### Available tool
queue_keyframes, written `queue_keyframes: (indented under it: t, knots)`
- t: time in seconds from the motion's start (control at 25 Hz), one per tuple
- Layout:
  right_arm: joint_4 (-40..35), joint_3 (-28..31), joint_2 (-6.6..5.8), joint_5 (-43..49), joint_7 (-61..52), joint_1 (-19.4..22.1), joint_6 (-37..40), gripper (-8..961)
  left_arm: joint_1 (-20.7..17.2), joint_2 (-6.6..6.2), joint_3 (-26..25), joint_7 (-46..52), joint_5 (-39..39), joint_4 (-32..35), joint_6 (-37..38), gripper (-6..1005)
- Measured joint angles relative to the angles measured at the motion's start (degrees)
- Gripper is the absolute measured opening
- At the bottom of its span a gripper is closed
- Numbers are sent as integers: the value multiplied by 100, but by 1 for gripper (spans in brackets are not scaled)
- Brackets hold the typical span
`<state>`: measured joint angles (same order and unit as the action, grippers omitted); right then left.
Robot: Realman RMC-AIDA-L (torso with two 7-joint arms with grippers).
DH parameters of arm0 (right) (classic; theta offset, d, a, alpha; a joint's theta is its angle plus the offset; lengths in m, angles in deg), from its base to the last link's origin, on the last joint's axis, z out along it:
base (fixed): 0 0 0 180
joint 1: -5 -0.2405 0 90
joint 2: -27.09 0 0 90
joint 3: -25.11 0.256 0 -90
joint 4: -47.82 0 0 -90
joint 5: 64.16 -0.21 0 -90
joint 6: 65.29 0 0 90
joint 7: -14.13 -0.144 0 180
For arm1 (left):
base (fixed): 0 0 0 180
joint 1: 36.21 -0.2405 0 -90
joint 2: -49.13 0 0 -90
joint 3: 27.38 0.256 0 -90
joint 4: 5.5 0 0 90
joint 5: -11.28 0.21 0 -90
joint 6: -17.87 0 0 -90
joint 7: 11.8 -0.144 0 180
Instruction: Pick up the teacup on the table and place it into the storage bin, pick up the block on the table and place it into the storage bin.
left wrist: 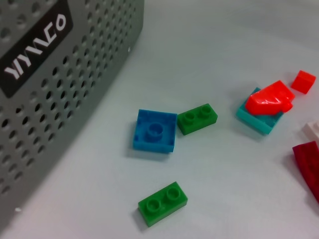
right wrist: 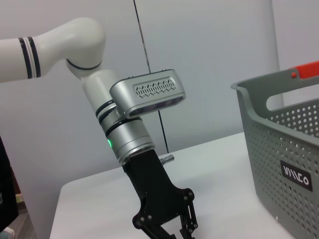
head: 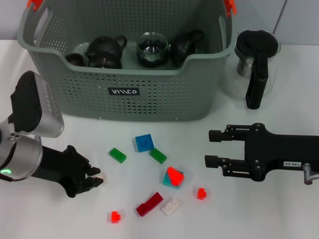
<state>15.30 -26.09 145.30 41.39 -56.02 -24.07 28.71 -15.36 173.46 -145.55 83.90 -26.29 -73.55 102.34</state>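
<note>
Here the left end effector [head: 97, 178] sits low over the white desk [head: 279, 209] near its left front part, with its black fingers drawn close together around a small pale piece; what this piece is, I cannot tell. The right end effector [head: 208, 148] rests at the right side of the desk, its two black fingers spread apart and pointing toward the middle, grasping nothing.

Between the two end effectors the plastic blocks lie scattered. A small green two-stud brick [head: 117, 155] is nearest the left end effector, then a blue square block [head: 144, 142] and a second green brick [head: 158, 155] just beside it. A teal square plate with a bright red-orange piece on top [head: 173, 177] lies further right. Toward the front edge are a dark red long brick [head: 149, 203], a white small brick [head: 171, 205] close beside it, and two tiny red cubes [head: 115, 216].

The large grey-green perforated storage bin with orange handle clips [head: 149, 94] stands at the back of the desk. Inside it are a dark teapot [head: 105, 51], a small glass cup [head: 152, 49] and other dark tea ware. A clear glass pitcher with black handle [head: 256, 62] stands just beside the bin, at the right back corner.
</note>
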Motion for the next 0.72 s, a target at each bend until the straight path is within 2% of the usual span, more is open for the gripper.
queue_keyframes:
  t: [0.12, 0.2, 0.28, 0.4, 0.48, 0.6, 0.72]
  knots:
    - [0, 3, -2, 0, 1, 3, 10, 646, 1, -10, -125, -43, -100, -96, 224, 185]
    - [0, 5, -7, 0, 1, 7, 16, 646, 20, -30, -451, -167, -318, -338, 673, 185]
    - [0, 4, -9, 0, 1, 7, 17, 646, 138, -80, -1004, -309, -693, -619, 1337, 186]
    - [0, -4, -9, -1, 2, 3, 16, 646, 526, -296, -1810, -304, -1353, -791, 2379, 187]
    - [0, -15, -8, 0, 7, 3, 16, 645, 878, -446, -2254, -71, -1819, -818, 2792, 188]
    - [0, -23, -2, 0, 14, 2, 15, 645, 1258, -609, -2458, 493, -2389, -944, 2778, 189]
    - [-1, -27, 1, 0, -9, 6, 15, 644, 1644, -680, -2402, 1111, -2577, -1052, 2367, 190]
